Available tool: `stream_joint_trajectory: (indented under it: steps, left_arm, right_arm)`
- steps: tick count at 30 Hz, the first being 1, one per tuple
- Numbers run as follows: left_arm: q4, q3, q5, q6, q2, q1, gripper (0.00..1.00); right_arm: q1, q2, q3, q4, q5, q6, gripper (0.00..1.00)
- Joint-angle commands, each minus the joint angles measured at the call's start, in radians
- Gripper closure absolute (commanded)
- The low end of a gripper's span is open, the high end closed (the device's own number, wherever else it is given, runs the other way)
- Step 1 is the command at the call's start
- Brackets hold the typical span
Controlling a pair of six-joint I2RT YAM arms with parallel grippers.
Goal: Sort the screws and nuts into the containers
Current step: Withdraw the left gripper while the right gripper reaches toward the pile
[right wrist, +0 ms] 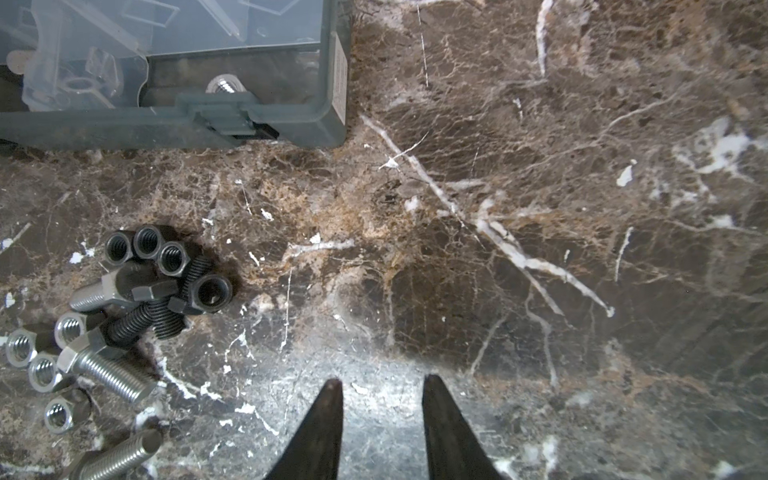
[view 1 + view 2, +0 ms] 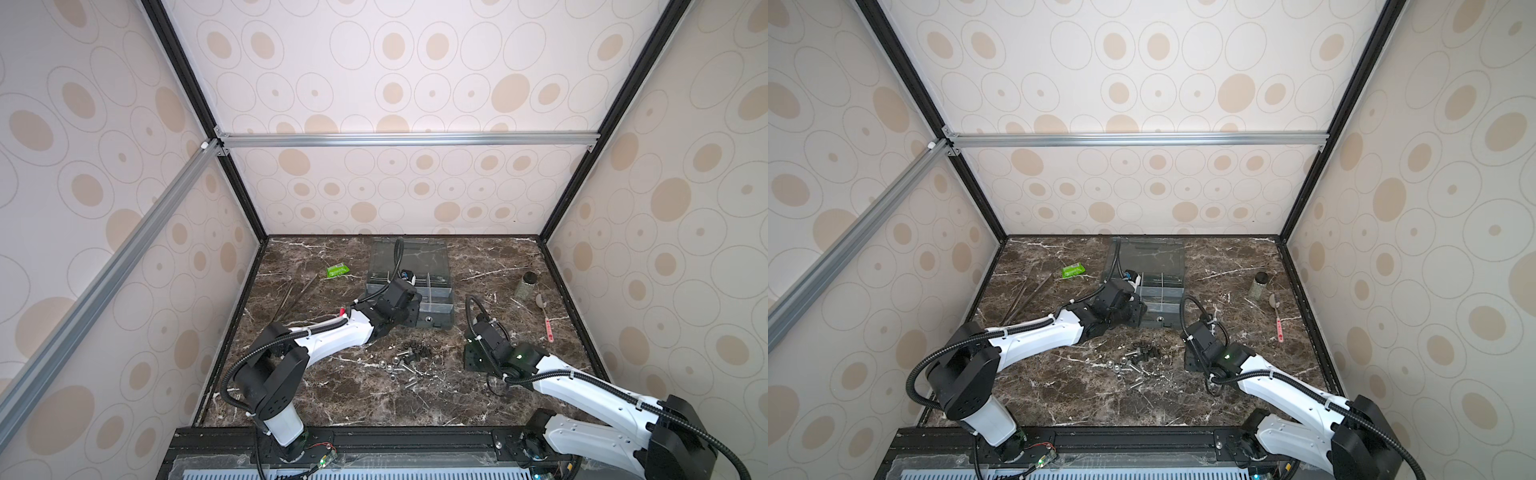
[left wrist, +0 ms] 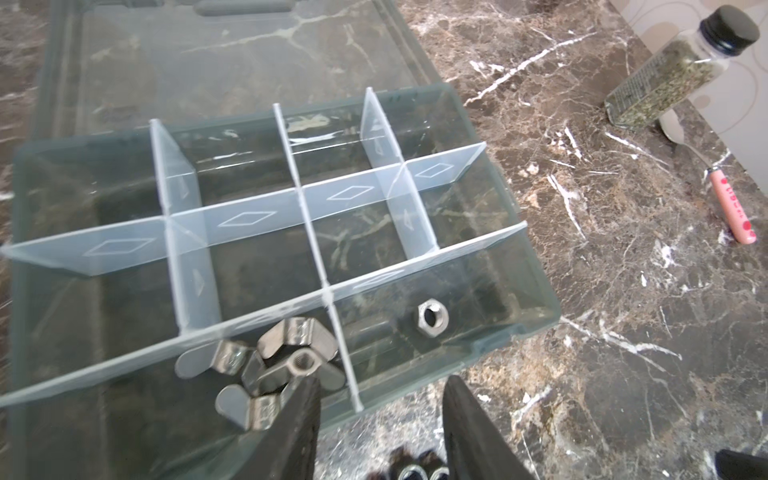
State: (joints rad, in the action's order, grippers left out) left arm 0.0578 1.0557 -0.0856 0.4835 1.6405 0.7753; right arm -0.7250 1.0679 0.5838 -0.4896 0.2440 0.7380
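The containers are compartments of a grey translucent organiser box (image 2: pixel 437 325) (image 3: pixel 536 266) at mid-table. In the left wrist view one near compartment holds silver winged nuts (image 3: pixel 286 353); the compartment beside it holds a single hex nut (image 3: pixel 431 318). My left gripper (image 3: pixel 380 384) (image 2: pixel 410 314) hovers open over the box's near rim with nothing between its fingers. Loose screws (image 1: pixel 112 374) and nuts (image 1: pixel 41 370), silver and black, lie in a pile (image 2: pixel 409 358) (image 2: pixel 1138 360) on the marble in front of the box. To the pile's right, my right gripper (image 1: pixel 382 380) (image 2: pixel 476 356) stands open and empty over bare marble.
The box's lid (image 2: pixel 409 257) lies open toward the back wall. A black-capped glass jar (image 2: pixel 525 284) (image 3: pixel 673 70) and a pink-handled spoon (image 2: pixel 546 320) sit at the right. Tweezers (image 2: pixel 297 297) and a green packet (image 2: pixel 336 271) lie at the left.
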Motion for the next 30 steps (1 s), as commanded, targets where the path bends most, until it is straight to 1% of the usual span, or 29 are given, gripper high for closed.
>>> stream_joint_trajectory:
  steps: [1,8,16,22,26,30]
  left_arm:
    - [-0.031,-0.025,-0.047,0.036,-0.062,-0.02,0.52]
    - [-0.061,-0.138,-0.059,0.079,-0.166,-0.068,0.52]
    - [-0.058,-0.284,-0.093,0.109,-0.337,-0.138,0.5]
    - [-0.053,-0.387,-0.122,0.145,-0.464,-0.193,0.48]
    - [-0.035,-0.439,-0.127,0.178,-0.523,-0.225,0.47]
    - [-0.052,-0.496,-0.123,0.224,-0.576,-0.254,0.45]
  right_arm:
    - [0.007,0.019,0.001,0.019,-0.007,-0.003,0.64]
    - [0.007,0.103,0.057,0.041,-0.042,-0.032,0.64]
    - [-0.001,0.271,0.203,0.053,-0.138,-0.099,0.65]
    - [-0.071,0.405,0.336,0.064,-0.175,-0.145,0.65]
    - [-0.123,0.5,0.427,0.059,-0.193,-0.163,0.65]
    - [-0.176,0.589,0.503,0.067,-0.22,-0.166,0.65]
